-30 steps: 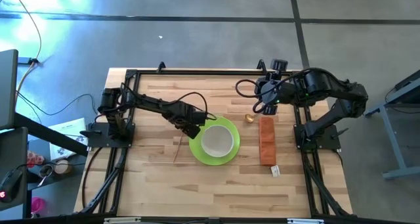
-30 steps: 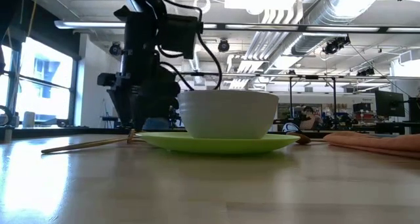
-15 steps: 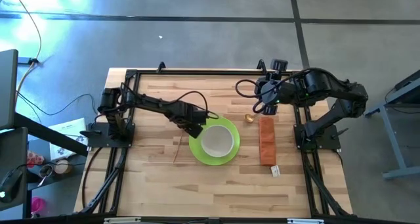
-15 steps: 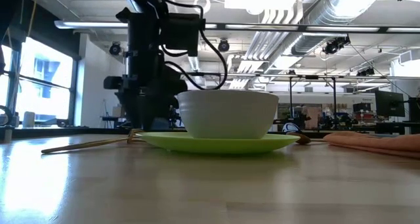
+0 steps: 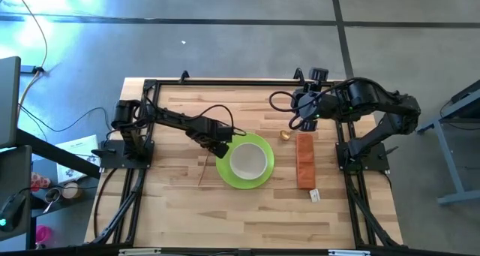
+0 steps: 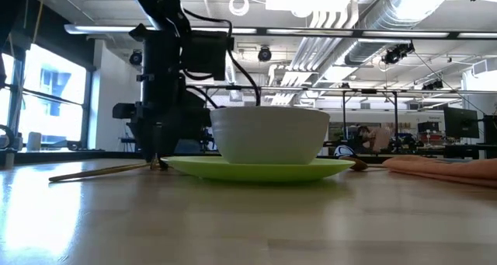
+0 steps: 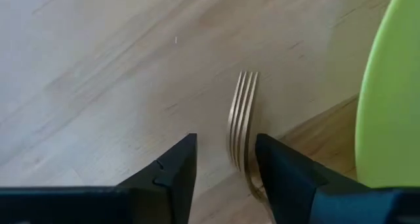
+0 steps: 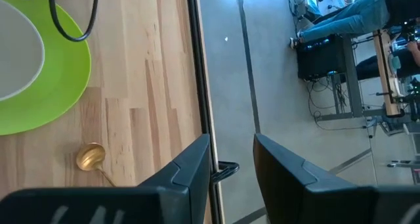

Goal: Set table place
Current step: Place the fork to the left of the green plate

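Note:
The lime-green plate (image 5: 259, 182) lies mid-table with the white bowl (image 5: 250, 161) standing in it. The gold fork (image 5: 204, 170) lies flat on the table (image 5: 172, 203) left of the plate. My left gripper (image 5: 217, 146) is open and low at the plate's left rim, its fingers on either side of the fork's tine end (image 7: 244, 112). The gold spoon (image 5: 285, 135) lies right of the plate. My right gripper (image 5: 300, 117) is open and empty, raised above the spoon's far side. My left gripper points down over the fork's tine end (image 7: 244, 112), which lies flat on the table between the open fingers, close to one finger (image 7: 282, 171). I cannot tell whether that finger touches the fork.
An orange-brown strip (image 5: 304, 160) lies right of the spoon, with a small white tag (image 5: 314, 196) at its near end. Black rails (image 5: 135, 188) run along the table's edges. Bare wood lies toward the near edge.
My left gripper has gone a little toward the plate and then back toward the table's left, ending low over the fork's tine end. The fork, plate and bowl have stayed where they were.

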{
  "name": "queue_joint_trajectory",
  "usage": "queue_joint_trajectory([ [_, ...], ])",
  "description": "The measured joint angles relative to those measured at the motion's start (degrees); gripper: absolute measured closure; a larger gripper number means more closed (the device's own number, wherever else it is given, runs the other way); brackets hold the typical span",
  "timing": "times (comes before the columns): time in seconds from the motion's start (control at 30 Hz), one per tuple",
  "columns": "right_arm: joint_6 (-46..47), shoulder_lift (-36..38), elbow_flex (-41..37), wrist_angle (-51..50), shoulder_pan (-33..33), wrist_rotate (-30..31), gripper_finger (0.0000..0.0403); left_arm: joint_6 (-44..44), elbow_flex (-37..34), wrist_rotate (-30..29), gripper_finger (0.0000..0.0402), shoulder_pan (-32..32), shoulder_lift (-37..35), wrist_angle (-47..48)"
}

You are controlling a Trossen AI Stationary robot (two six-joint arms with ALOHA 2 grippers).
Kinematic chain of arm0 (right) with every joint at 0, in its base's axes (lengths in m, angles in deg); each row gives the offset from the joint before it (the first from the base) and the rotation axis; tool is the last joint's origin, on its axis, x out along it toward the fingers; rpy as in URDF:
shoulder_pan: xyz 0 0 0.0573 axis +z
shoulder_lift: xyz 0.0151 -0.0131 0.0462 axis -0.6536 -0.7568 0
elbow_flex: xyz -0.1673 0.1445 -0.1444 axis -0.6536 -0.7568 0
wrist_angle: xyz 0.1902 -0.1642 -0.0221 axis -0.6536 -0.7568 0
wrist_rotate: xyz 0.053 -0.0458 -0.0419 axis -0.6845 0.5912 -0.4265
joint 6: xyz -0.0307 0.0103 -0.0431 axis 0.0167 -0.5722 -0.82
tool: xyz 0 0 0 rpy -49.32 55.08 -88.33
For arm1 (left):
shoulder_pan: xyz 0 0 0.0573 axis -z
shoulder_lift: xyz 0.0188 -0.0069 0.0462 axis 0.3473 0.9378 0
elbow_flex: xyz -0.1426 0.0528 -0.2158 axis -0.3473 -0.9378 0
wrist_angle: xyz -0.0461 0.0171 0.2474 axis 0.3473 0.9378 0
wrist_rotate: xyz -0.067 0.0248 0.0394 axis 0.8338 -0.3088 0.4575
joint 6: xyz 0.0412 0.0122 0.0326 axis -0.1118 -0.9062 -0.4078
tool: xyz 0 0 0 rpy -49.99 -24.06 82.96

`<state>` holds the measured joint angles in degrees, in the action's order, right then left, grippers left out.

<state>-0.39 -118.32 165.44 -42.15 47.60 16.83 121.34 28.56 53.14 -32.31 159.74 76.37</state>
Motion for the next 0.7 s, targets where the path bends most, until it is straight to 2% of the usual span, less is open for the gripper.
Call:
queue_joint_trajectory([
  [0.13, 0.06, 0.01, 0.0, 0.0, -0.01, 0.01, 0.0293, -0.43, -0.13, 0.24, 0.0295, 0.0, 0.0, -2.0],
  [0.27, 0.03, 0.01, 0.0, 0.02, 0.0, 0.01, 0.0293, -0.71, -0.11, 0.48, 0.038, 0.0, 0.07, -3.62],
  [0.3, -0.05, 0.01, 0.0, 0.01, -0.01, 0.01, 0.0293, -0.88, -0.11, 0.4, 0.039, 0.02, 0.07, -3.71],
  [0.57, -0.11, 0.01, 0.0, 0.01, -0.01, 0.01, 0.0293, 0.14, -0.25, -0.19, 0.0397, -0.05, -0.49, -2.3],
  [0.7, -0.12, 0.02, 0.0, -0.05, -0.02, 0.01, 0.0293, 1.52, -0.28, -1.78, 0.0399, -0.04, -3.22, -3.7],
])
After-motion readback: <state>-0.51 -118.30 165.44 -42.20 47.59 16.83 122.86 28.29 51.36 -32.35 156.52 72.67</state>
